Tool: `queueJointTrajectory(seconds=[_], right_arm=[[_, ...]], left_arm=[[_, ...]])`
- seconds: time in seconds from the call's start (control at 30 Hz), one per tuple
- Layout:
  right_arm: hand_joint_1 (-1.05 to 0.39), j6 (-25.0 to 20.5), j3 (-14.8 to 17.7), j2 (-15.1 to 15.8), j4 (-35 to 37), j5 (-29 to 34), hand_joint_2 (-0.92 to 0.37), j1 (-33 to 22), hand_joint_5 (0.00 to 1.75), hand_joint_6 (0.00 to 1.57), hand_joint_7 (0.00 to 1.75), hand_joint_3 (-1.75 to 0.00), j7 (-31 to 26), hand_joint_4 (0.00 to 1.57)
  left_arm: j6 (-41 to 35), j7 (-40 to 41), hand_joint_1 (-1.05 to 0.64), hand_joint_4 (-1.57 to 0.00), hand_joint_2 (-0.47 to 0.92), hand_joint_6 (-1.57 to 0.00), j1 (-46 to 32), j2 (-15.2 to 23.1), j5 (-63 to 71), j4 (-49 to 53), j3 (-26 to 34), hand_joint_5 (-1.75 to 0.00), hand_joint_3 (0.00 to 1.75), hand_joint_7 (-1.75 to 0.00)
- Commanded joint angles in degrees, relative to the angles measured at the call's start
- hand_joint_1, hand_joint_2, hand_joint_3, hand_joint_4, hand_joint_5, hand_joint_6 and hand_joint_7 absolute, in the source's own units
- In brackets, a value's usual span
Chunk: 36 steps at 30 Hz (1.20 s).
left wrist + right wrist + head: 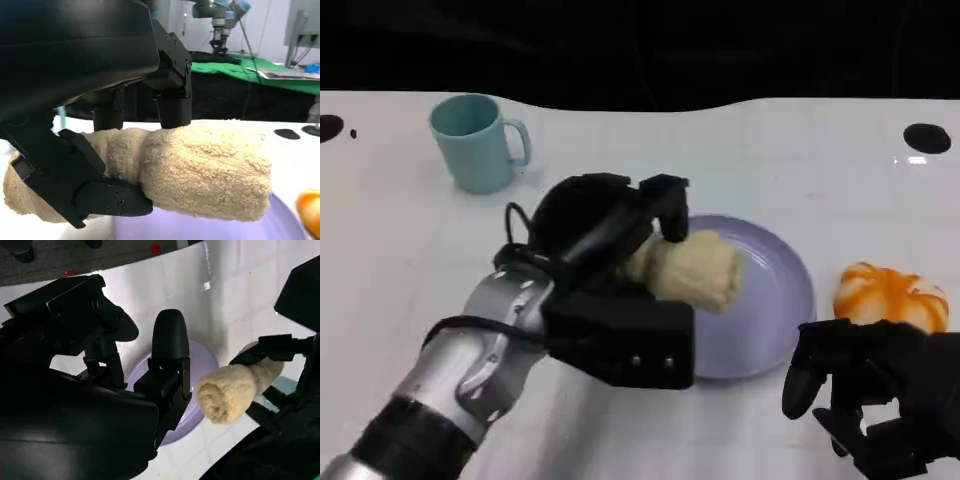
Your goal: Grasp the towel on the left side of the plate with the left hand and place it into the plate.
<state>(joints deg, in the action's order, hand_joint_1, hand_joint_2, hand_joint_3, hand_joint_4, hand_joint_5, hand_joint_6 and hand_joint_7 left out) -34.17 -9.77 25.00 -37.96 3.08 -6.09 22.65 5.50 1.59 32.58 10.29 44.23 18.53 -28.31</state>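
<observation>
One left hand grips towel | over plate left rim | right hand nearly closed.

The towel is a cream terry cloth rolled into a thick cylinder, its looped pile fluffy and its spiral end showing in the right wrist view. It lies on its side over the left part of the plate, its far-left end squeezed narrow. The plate is round, pale lavender and shallow, standing near the middle of the tabletop, toward its front edge.
</observation>
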Motion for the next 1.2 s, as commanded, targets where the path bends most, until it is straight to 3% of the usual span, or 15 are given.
queueJointTrajectory(seconds=[0.03, 0.1, 0.2, 0.3, 0.37, 0.43, 0.5, 0.6, 0.73, 0.77, 0.97, 1.2], right_arm=[[0.02, 0.12, 0.3, 0.71, -0.61, 0.12, -0.57, -0.13, 1.7, 0.68, 1.43, -1.08, 0.22, 0.7], [0.02, -0.12, 0.28, 0.68, -0.73, 0.12, -0.57, -0.14, 1.7, 0.68, 1.43, -1.09, 0.2, 0.7], [0.02, -0.37, 0.33, 0.69, -0.89, -0.01, -0.57, -0.25, 1.69, 0.68, 1.42, -1.08, 0.28, 0.7], [0.02, 0.05, 0.3, 0.78, -0.85, 0.14, -0.57, -0.33, 1.69, 0.68, 1.42, -1.08, 0.25, 0.7], [0.02, 0.14, 0.24, 0.86, -0.86, 0.26, -0.57, -0.29, 1.69, 0.68, 1.43, -1.07, 0.25, 0.71], [0.03, 0.19, 0.26, 0.83, -0.78, 0.26, -0.57, -0.27, 1.69, 0.69, 1.43, -1.07, 0.24, 0.71], [0.03, 0.32, 0.34, 0.85, -0.67, 0.19, -0.58, -0.26, 1.7, 0.69, 1.43, -1.07, 0.31, 0.71], [0.02, -0.23, 0.42, 0.94, -0.79, 0.05, -0.58, -0.12, 1.7, 0.68, 1.43, -1.07, 0.47, 0.7], [0.02, -0.32, 0.39, 0.91, -0.65, 0.11, -0.58, 0.02, 1.69, 0.68, 1.43, -1.06, 0.49, 0.7], [0.01, -0.24, 0.37, 0.88, -0.59, 0.1, -0.58, 0.0, 1.7, 0.68, 1.43, -1.06, 0.49, 0.7], [0.01, -0.29, 0.15, 0.88, -0.87, 0.26, -0.57, 0.05, 1.7, 0.68, 1.43, -1.07, 0.45, 0.7], [0.02, -0.38, 0.17, 0.58, -0.54, 0.18, -0.58, 0.23, 1.71, 0.67, 1.43, -1.06, 0.24, 0.69]], left_arm=[[-1.63, -1.95, -0.21, -0.91, 0.48, -0.64, 2.05, -2.29, -0.15, 0.83, -0.91, -1.75, 0.94, -1.75], [-2.37, -2.27, -0.21, -0.91, 0.47, -0.64, 2.23, -3.2, 0.23, 1.25, -1.39, -1.75, 0.93, -1.75], [-2.85, -2.68, -0.2, -0.9, 0.53, -0.7, 2.32, -4.06, 0.65, 1.97, -2.31, -1.75, 0.77, -1.59], [-2.11, -4.42, -0.21, -0.81, 0.67, -0.77, 1.9, -4.19, -0.98, 2.37, -2.25, -1.75, 0.62, -1.21], [-2.55, -5.76, -0.24, -0.71, 0.79, -0.8, 1.55, -4.27, -1.77, 1.97, -2.08, -1.51, 0.42, -0.78], [-3.01, -7.17, -0.27, -0.63, 0.89, -0.8, 1.41, -4.02, -1.99, 1.36, -2.25, -1.33, 0.22, -0.47], [-3.11, -8.28, -0.28, -0.58, 0.91, -0.78, 1.32, -3.68, -2.09, 0.83, -2.41, -1.25, 0.14, -0.32], [-3.56, -10.84, -0.36, -0.44, 0.92, -0.62, 1.24, -2.87, -1.73, -0.54, -2.91, -1.08, 0.11, -0.11], [-5.04, -12.82, -0.51, -0.31, 0.92, -0.44, 0.89, -2.27, -1.02, -2.64, -3.05, -0.55, 0.1, -0.01], [-5.61, -13.67, -0.54, -0.3, 0.92, -0.41, 0.92, -2.08, -0.87, -3.22, -3.12, -0.5, 0.1, 0.0], [-7.69, -18.42, -0.66, -0.2, 0.92, -0.3, 0.08, -0.05, -1.25, -8.41, -2.58, -0.42, 0.11, 0.0], [-9.04, -22.76, -0.66, -0.18, 0.92, -0.32, -2.74, 3.17, -4.56, -15.4, 0.75, -0.48, 0.14, -0.01]])
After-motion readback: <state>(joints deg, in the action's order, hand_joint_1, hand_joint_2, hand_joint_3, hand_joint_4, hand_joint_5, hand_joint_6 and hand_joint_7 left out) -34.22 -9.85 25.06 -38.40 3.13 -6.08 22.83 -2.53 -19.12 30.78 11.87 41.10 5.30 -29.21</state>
